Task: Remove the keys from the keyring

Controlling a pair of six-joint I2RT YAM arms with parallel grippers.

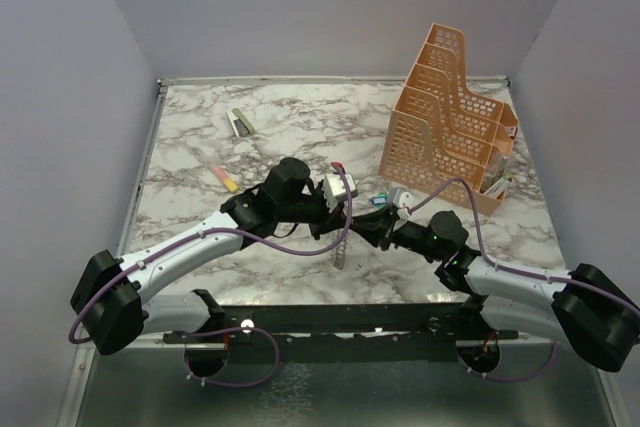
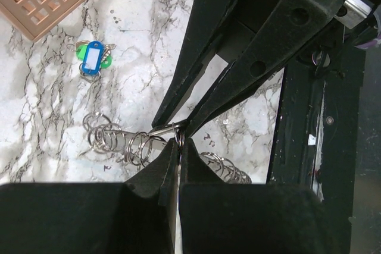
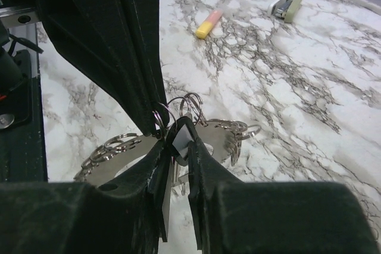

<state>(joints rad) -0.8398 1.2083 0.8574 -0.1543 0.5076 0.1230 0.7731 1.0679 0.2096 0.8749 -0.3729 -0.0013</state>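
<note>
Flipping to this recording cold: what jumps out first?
At centre the left gripper and right gripper meet tip to tip, only the left pinched on the keyring, whose silvery loops sag between them. Behind on the right stands an orange mesh file organiser, a blue key tag lying near its foot.

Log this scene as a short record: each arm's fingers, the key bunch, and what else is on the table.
left fingers: shut on the silvery metal keyring bunch
right fingers: narrowly apart around a flat silvery piece, grip unclear
bunch position: between both arms, over the white marble table
nearby: blue plastic tag, orange mesh file rack, yellow highlighter pen
</note>
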